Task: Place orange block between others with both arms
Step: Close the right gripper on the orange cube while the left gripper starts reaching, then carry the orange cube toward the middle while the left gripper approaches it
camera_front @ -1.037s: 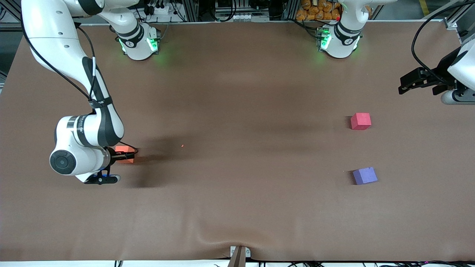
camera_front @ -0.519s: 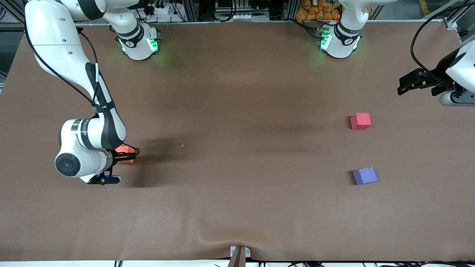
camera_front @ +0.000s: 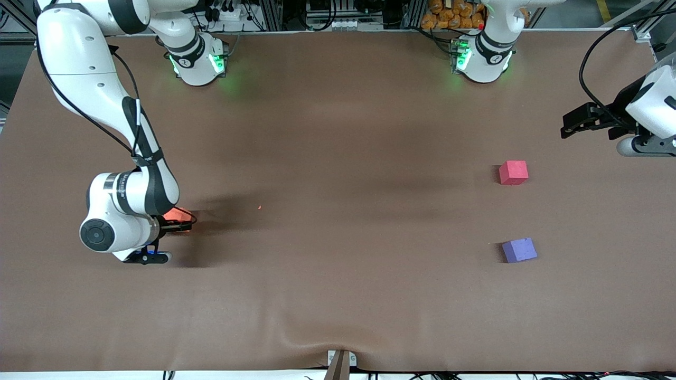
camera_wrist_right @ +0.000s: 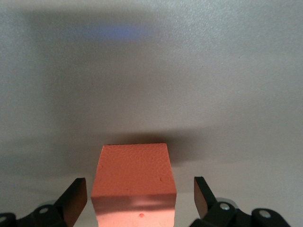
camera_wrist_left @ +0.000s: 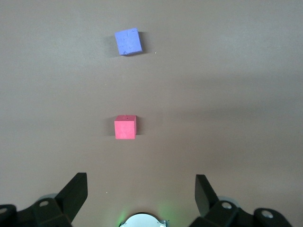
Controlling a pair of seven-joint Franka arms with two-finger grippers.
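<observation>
The orange block (camera_front: pixel 178 215) lies on the brown table near the right arm's end. My right gripper (camera_front: pixel 182 221) is low around it and open. In the right wrist view the orange block (camera_wrist_right: pixel 135 177) sits between the two fingers of the right gripper (camera_wrist_right: pixel 139 189) with a gap on each side. The red-pink cube (camera_front: pixel 513 172) and the purple cube (camera_front: pixel 519 249) lie toward the left arm's end, the purple one nearer the camera. My left gripper (camera_front: pixel 586 131) hangs open and empty over the table by that end. The left wrist view shows the left gripper (camera_wrist_left: pixel 142 187), the red-pink cube (camera_wrist_left: pixel 125 127) and the purple cube (camera_wrist_left: pixel 128 41).
The brown cloth (camera_front: pixel 338 184) covers the whole table, with a wrinkle and a small bracket (camera_front: pixel 340 361) at the front edge. Both green-lit arm bases (camera_front: pixel 198 60) stand along the back edge. A tiny red speck (camera_front: pixel 259 207) lies near the orange block.
My right arm has shifted a little toward the table's middle, and its wrist now covers more of the orange block. The left gripper has drifted slightly toward the middle. No block has moved.
</observation>
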